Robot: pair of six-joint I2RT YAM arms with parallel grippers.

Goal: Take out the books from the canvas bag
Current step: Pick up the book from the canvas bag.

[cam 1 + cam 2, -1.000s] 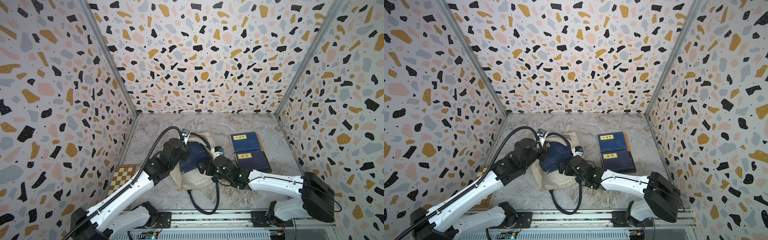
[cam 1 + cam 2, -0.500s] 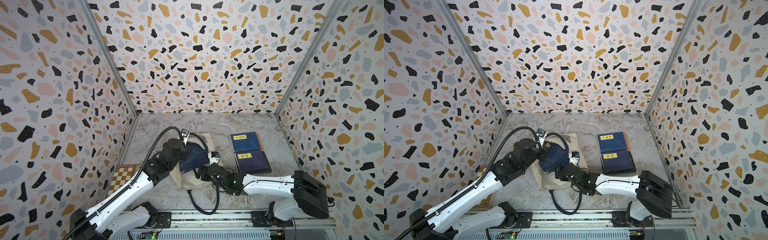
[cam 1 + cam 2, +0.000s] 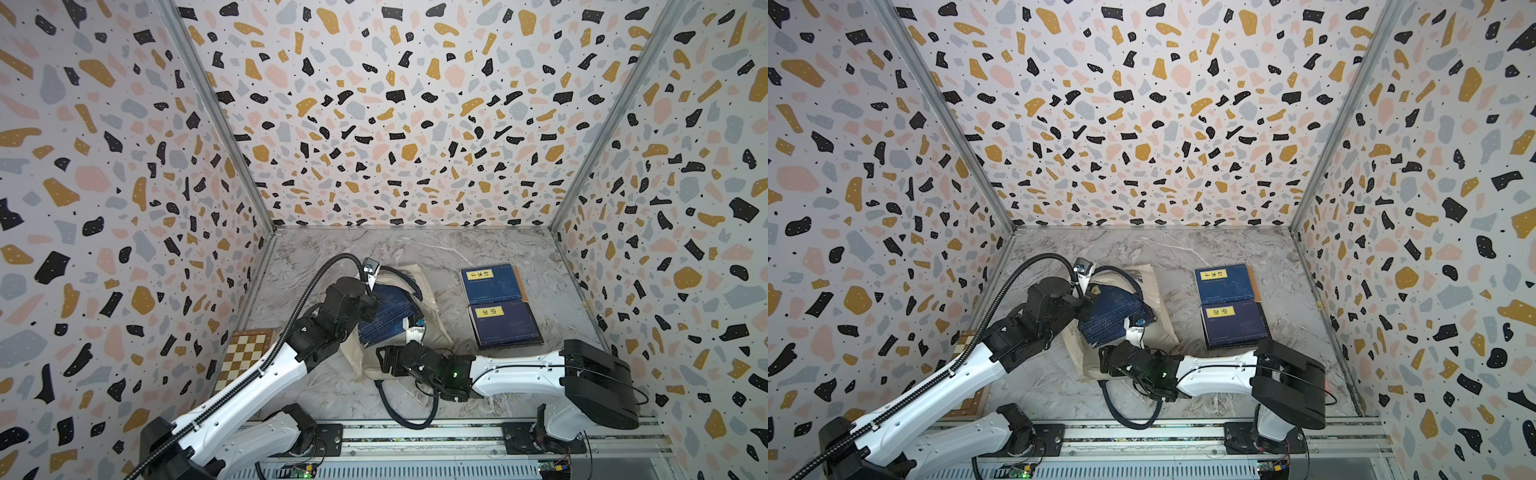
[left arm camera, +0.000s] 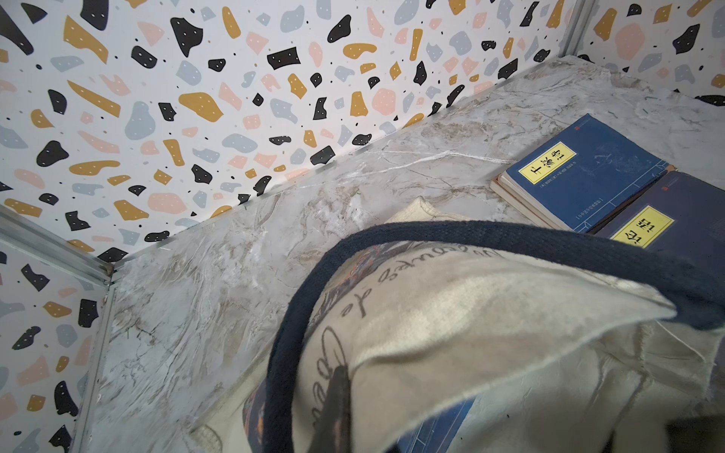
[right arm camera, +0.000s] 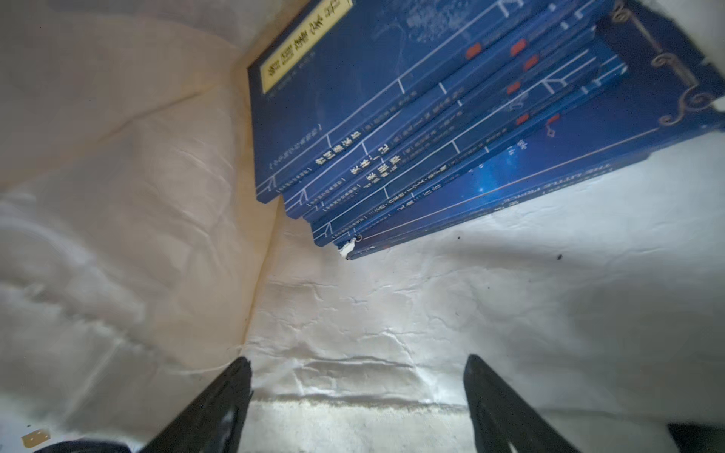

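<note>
left gripper (image 4: 336, 388) closed, pinching the canvas bag (image 4: 490, 306) rim up. right gripper (image 5: 357, 359) wide open inside, empty, short of the books (image 5: 431, 129) slanted in the bag, left of the desk's (image 3: 374, 249) middle. two more books (image 3: 492, 286) lie near its right edge. risk: jaws snag the lining, or the pinch slips and the mouth collapses. stack's far ends cut off, count unclear, left pinch mostly cloth-covered.

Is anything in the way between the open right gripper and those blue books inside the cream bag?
Nothing visible. The right gripper faces the stack of dark blue paperback books across bare lining of the cream canvas bag, jaws open.
</note>
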